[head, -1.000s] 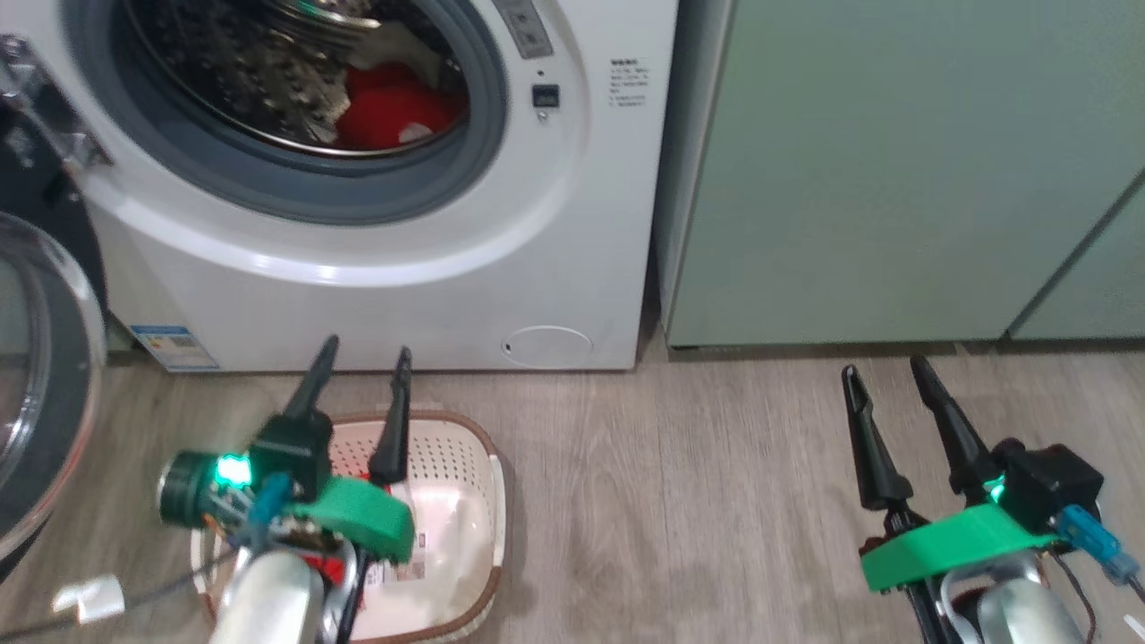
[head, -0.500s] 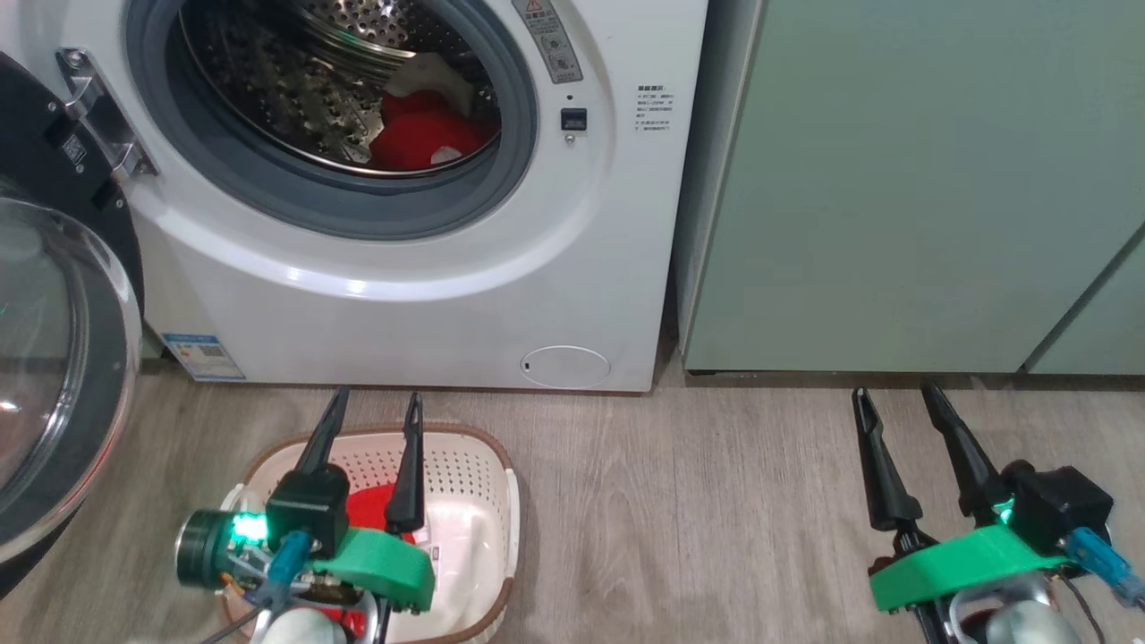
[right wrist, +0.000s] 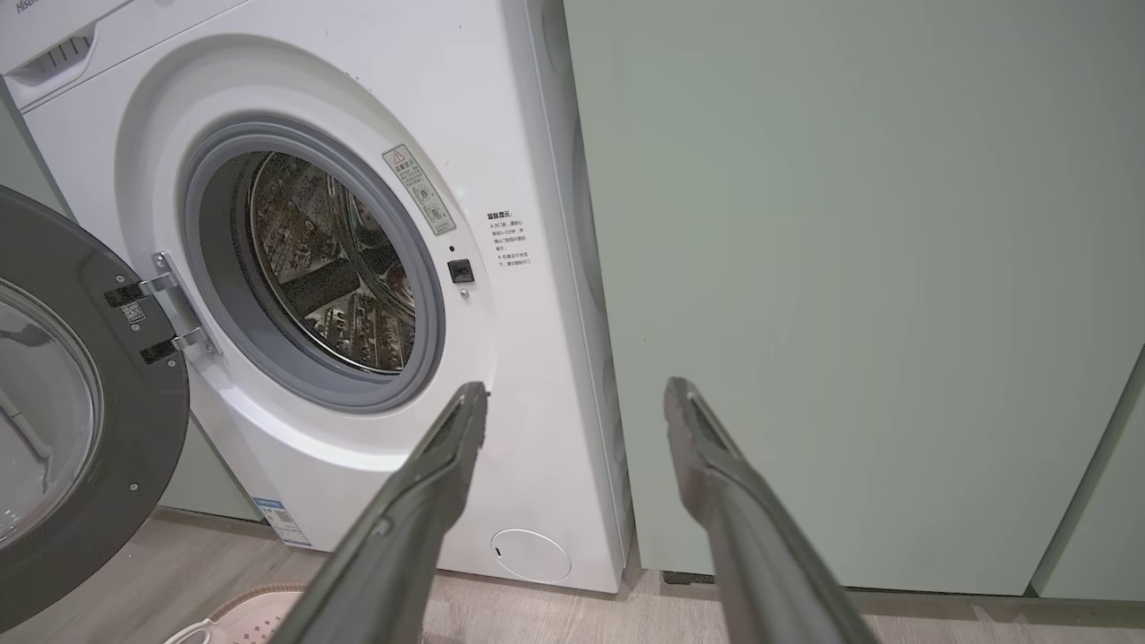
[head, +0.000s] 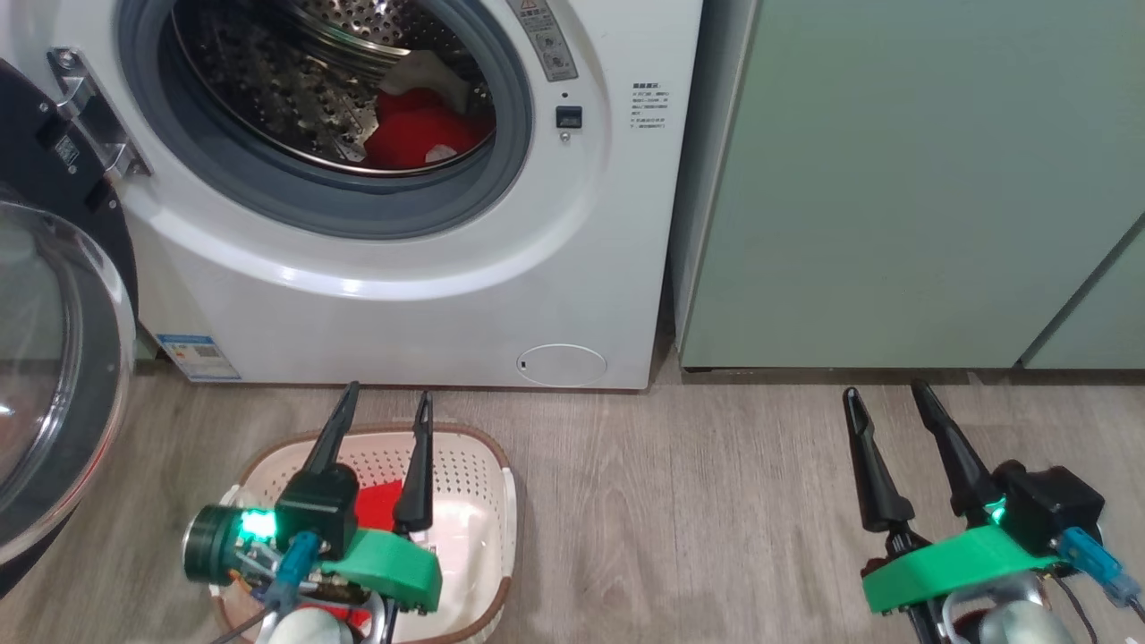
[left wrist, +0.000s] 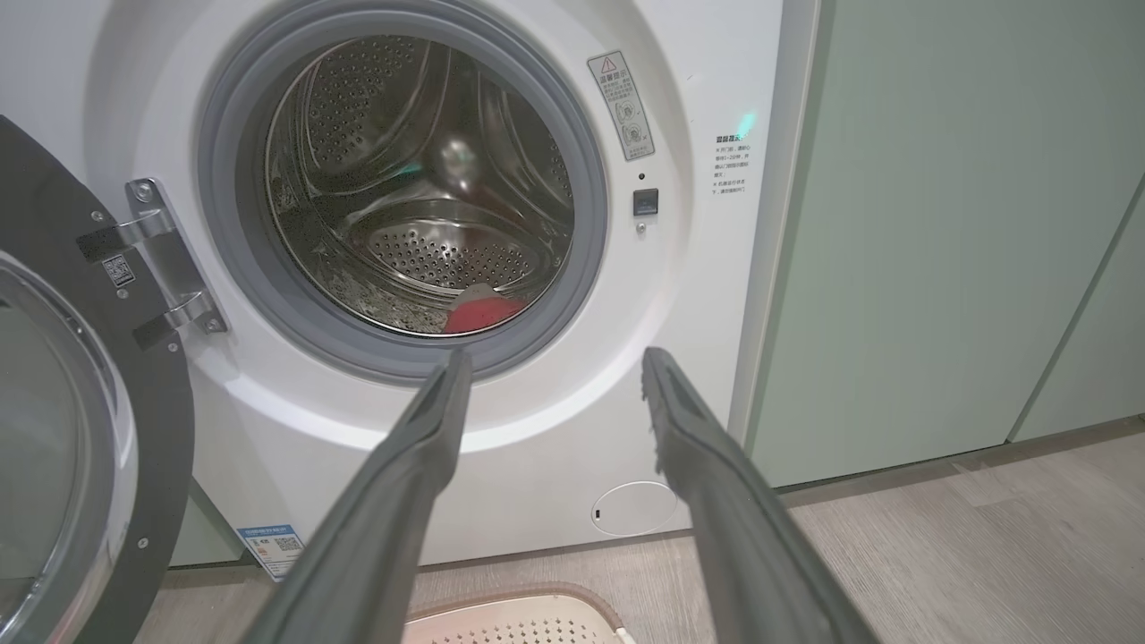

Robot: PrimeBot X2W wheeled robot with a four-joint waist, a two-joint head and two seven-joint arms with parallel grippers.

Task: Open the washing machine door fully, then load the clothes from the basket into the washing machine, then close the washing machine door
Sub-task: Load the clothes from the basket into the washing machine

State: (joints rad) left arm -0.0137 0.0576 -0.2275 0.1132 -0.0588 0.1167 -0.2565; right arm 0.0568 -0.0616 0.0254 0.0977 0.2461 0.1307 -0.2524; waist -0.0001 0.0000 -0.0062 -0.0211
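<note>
The white washing machine (head: pixel 402 295) stands with its door (head: pixel 54 385) swung open to the left, glass bowl facing out. Red and white clothes (head: pixel 420 134) lie in the steel drum, also seen in the left wrist view (left wrist: pixel 479 313). On the floor in front sits the cream basket (head: pixel 474 483), with red fabric (head: pixel 380 501) showing in it, partly hidden by my left arm. My left gripper (head: pixel 385 402) hovers open over the basket's far rim, empty, pointing at the machine (left wrist: pixel 555 358). My right gripper (head: pixel 881 389) hangs open and empty over the floor to the right (right wrist: pixel 577 389).
Pale green cabinets (head: pixel 894 179) stand flush against the machine's right side. Wood-look floor (head: pixel 680 501) stretches between the basket and my right gripper. The open door (right wrist: pixel 107 420) juts out on the left, beside the basket. A small round flap (head: pixel 562 365) sits low on the machine front.
The head camera has shifted, so the whole picture moved. My left gripper has drawn back a little toward the basket. Both grippers stay open; the right one keeps its place.
</note>
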